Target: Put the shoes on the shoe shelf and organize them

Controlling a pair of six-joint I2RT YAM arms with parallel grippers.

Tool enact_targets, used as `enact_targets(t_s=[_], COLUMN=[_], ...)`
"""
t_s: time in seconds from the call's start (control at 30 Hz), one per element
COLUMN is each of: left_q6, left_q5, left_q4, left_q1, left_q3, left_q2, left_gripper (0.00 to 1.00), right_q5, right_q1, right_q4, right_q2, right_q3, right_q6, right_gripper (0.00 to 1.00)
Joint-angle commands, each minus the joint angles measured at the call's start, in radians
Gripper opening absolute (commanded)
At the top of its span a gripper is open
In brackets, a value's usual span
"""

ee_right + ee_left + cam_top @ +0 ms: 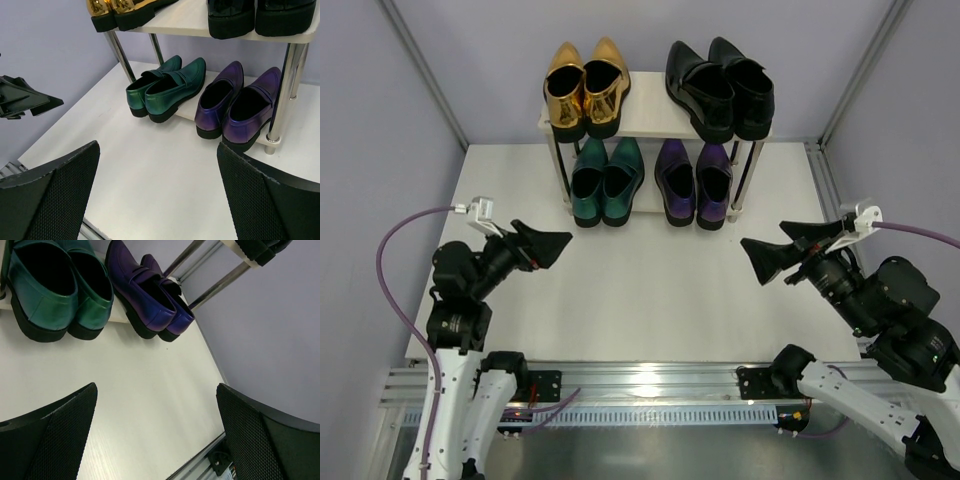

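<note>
The shoe shelf stands at the back of the table. The gold pair and the black pair sit on its top board. The teal pair and the purple pair sit on its lower board; both also show in the left wrist view, teal and purple, and in the right wrist view, teal and purple. My left gripper is open and empty, well above the table on the left. My right gripper is open and empty, high above the table on the right.
Thin metal posts hold the shelf boards. The white table ends at a metal rail near the arm bases. Grey walls enclose the back and sides. The left gripper's finger shows in the right wrist view.
</note>
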Motion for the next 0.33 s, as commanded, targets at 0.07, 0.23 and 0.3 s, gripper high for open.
enact_targets(t_s=[0.07,0.23,0.3], left_q6=[0.067,0.067,0.065], left_q5=[0.044,0.038,0.038], left_q4=[-0.078,-0.083,-0.078], left_q1=[-0.005,-0.003,-0.003], left_q3=[0.035,0.035,0.035], left_q2=[-0.010,-0.014,-0.008], left_gripper=[1.00,1.00,1.00], right_q5=[-0.012,-0.031,-0.026], right_q1=[0.005,0.005,0.005], right_q4=[-0.015,0.002,0.011], right_q2=[-0.014,-0.010,-0.012], right_q3=[0.019,0.008,0.005], right_q6=[-0.010,-0.022,-0.022], right_gripper=[1.00,1.00,1.00])
